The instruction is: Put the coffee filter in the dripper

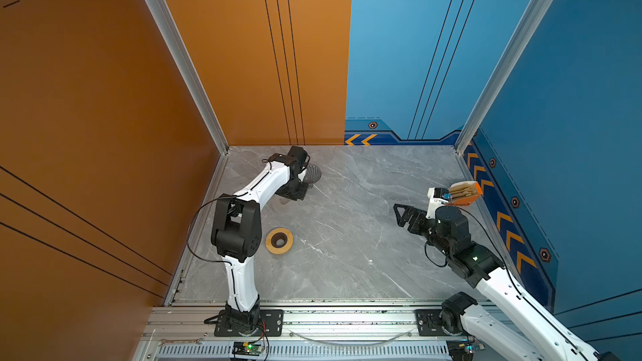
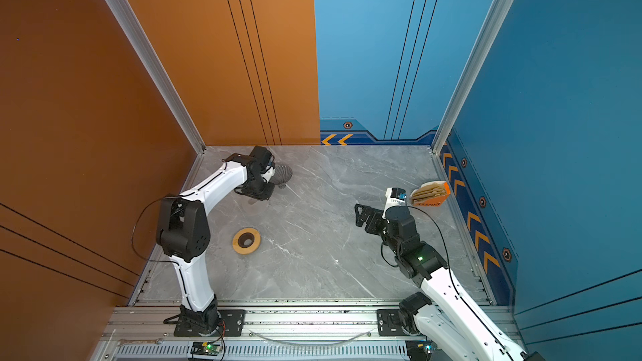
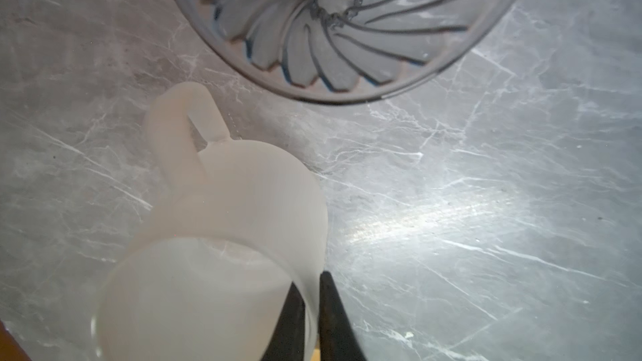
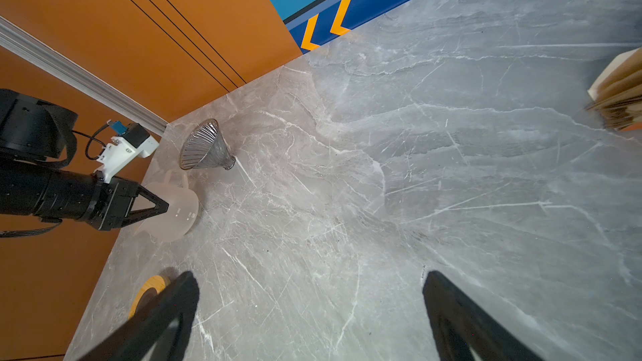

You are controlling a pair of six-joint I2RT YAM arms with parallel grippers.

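Grey marble-look tabletop (image 1: 347, 237), orange wall panels (image 1: 87, 98), blue walls (image 1: 399, 46), aluminium corner posts (image 1: 181, 57), probably overhead glare.

**Camera placement**

Both top views: set high over the front rail (image 1: 347, 317), looking steeply down on the whole worktop (image 1: 347, 220), framing nearly alike. Left wrist: pointed down, very close to jug (image 3: 215, 237) and dripper (image 3: 347, 29). Right wrist: low over the worktop, facing the orange wall (image 4: 139, 46), sharing jug and dripper with the left wrist, wooden ring (image 4: 147, 289) with the top views.
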